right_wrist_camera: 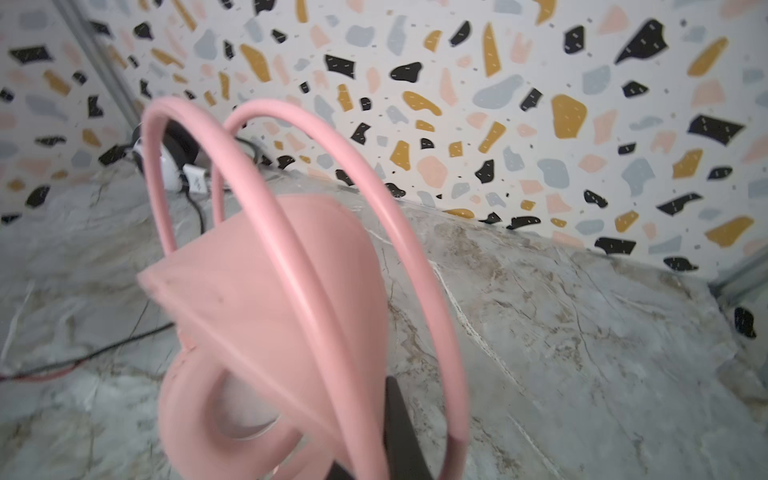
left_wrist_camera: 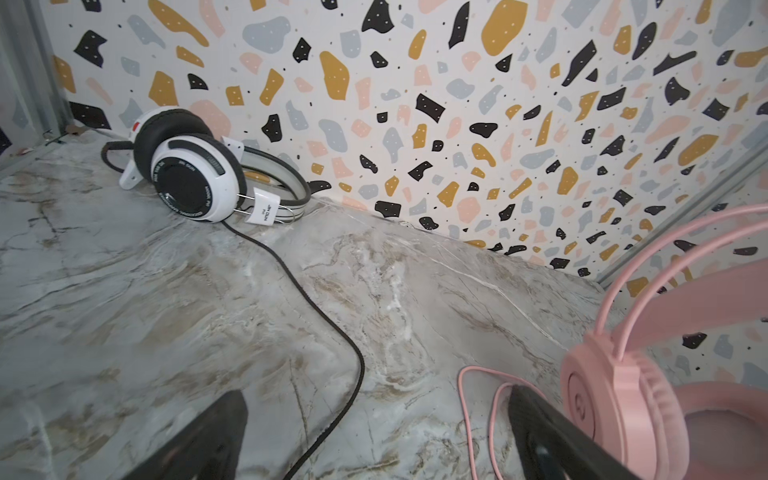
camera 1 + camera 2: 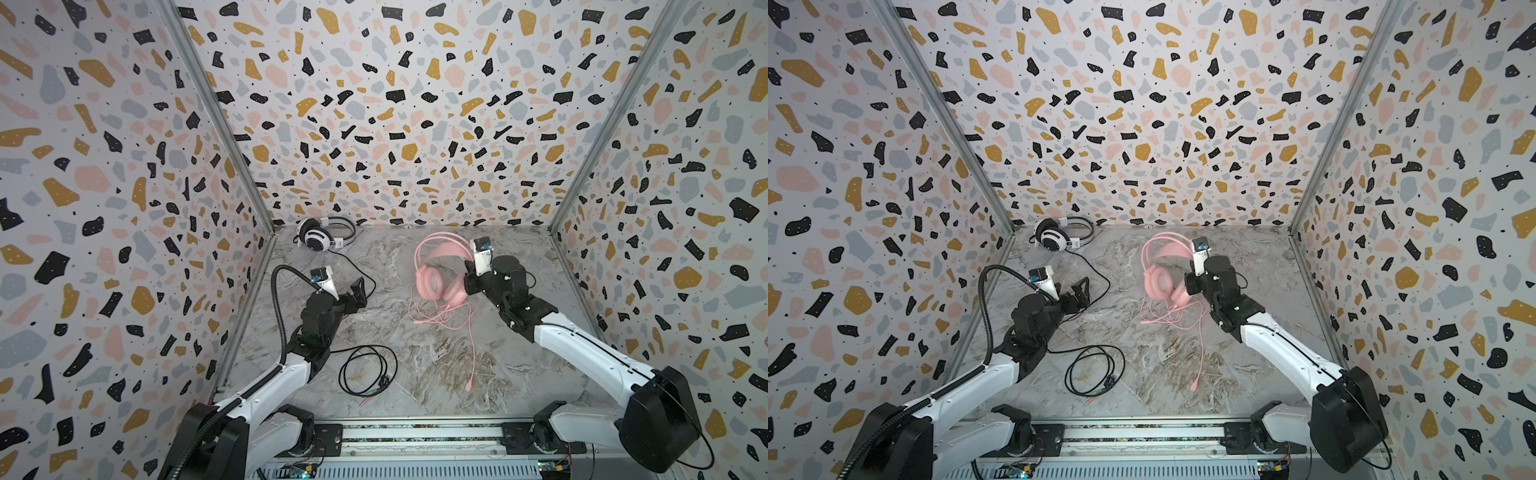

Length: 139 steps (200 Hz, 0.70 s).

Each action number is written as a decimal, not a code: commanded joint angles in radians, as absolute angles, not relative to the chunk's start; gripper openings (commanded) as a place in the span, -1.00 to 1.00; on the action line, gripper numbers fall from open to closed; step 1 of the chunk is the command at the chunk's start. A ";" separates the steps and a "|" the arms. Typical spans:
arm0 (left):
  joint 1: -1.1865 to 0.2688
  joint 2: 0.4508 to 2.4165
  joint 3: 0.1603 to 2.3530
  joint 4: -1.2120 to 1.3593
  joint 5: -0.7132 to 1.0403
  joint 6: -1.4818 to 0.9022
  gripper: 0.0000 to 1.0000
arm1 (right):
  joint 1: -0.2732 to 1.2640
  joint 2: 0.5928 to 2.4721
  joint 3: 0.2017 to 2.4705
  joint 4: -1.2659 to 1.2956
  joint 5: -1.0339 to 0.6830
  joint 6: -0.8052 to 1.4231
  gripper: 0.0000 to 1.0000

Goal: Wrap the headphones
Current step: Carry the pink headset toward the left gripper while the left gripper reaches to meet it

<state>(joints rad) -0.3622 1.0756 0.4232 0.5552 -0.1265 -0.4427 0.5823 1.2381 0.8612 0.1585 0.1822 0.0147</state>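
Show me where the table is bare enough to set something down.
Bare table: the back strip between the white headset and pink headset; the front right, between the pink cable and right arm. Crowded: front left, where the black cable coils, and under the pink headset.

Pink headset [image 1: 266, 291], twin wire arches and inner band in close foreground; white-and-black headset [image 1: 176, 162] behind, on marble bench [image 1: 582, 332].

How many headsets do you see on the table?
2. The white headset lies in the back left corner. The pink headset stands upright, right of the middle. No other seems to be hidden.
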 commanded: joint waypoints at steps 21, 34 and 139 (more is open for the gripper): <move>-0.432 1.078 0.431 0.635 -0.072 -0.336 1.00 | 0.728 1.190 0.877 0.267 0.365 -0.260 -1.00; -0.462 1.083 0.435 0.641 -0.080 -0.306 1.00 | 0.765 1.196 0.904 0.234 0.371 -0.287 -1.00; -0.596 1.139 0.464 0.647 -0.161 -0.225 1.00 | 0.965 1.336 1.058 0.083 0.425 -0.294 -1.00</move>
<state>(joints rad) -0.5819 1.1408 0.4366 0.5819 -0.1402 -0.2462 0.9463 1.3357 1.0168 0.0681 0.4175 -0.2993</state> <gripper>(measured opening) 0.999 0.068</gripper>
